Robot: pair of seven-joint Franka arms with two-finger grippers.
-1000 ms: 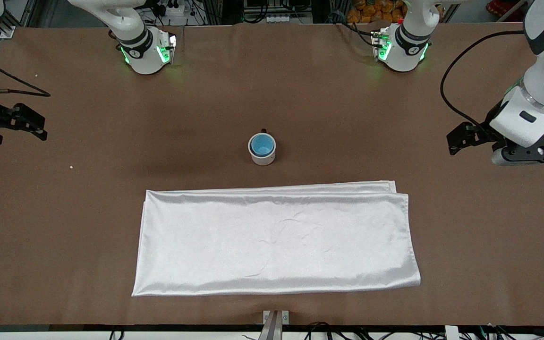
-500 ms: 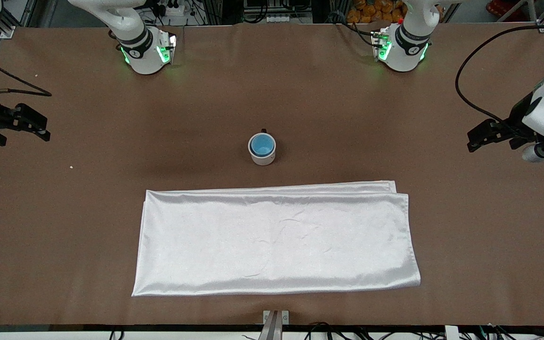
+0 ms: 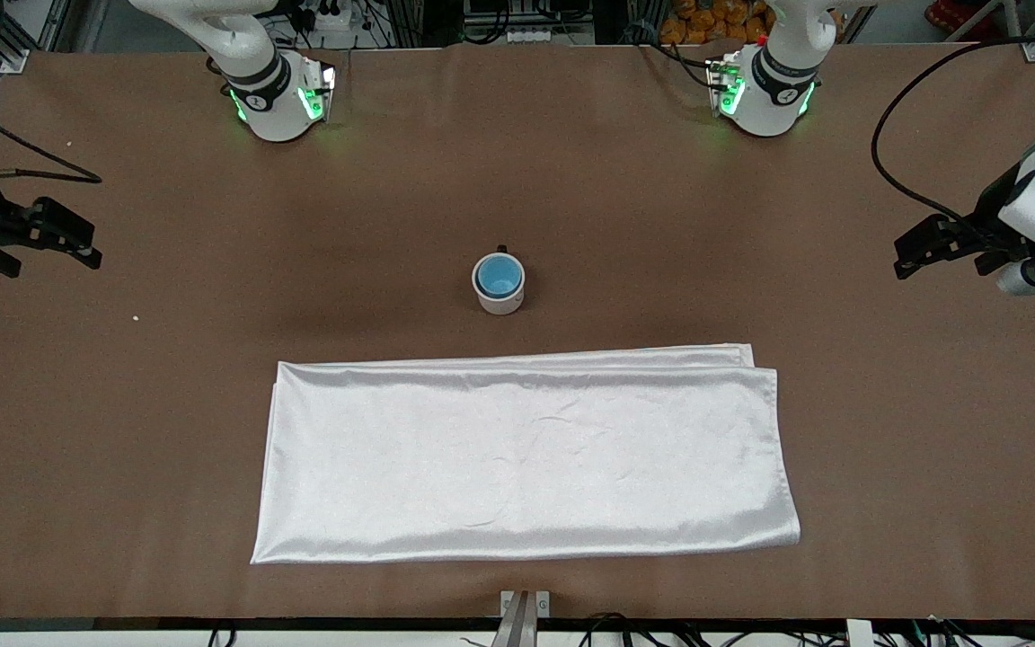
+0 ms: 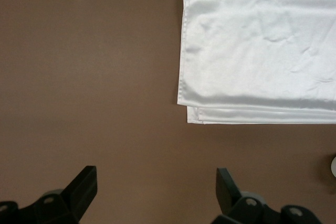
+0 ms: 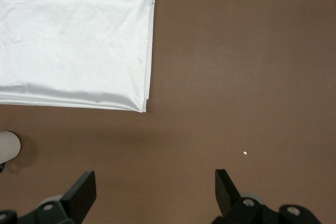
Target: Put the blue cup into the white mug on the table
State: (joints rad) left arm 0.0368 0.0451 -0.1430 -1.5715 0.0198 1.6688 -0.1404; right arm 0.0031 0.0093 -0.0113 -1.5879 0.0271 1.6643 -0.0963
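Blue cup (image 3: 498, 273) sits nested in the white mug (image 3: 499, 296); left pincer (image 3: 917, 246), spread wide and empty, has pulled back toward three o'clock, right pincer (image 3: 77, 241) likewise spread and empty at nine; task apparently complete.

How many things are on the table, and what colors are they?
Blue: 1, the cup, sitting inside the mug.
White: 2, the mug and the cloth, which lies nearer the front camera than the mug.
Total: 3 things on the brown table.
Both grippers, left and right, hang open and empty over the table's ends.
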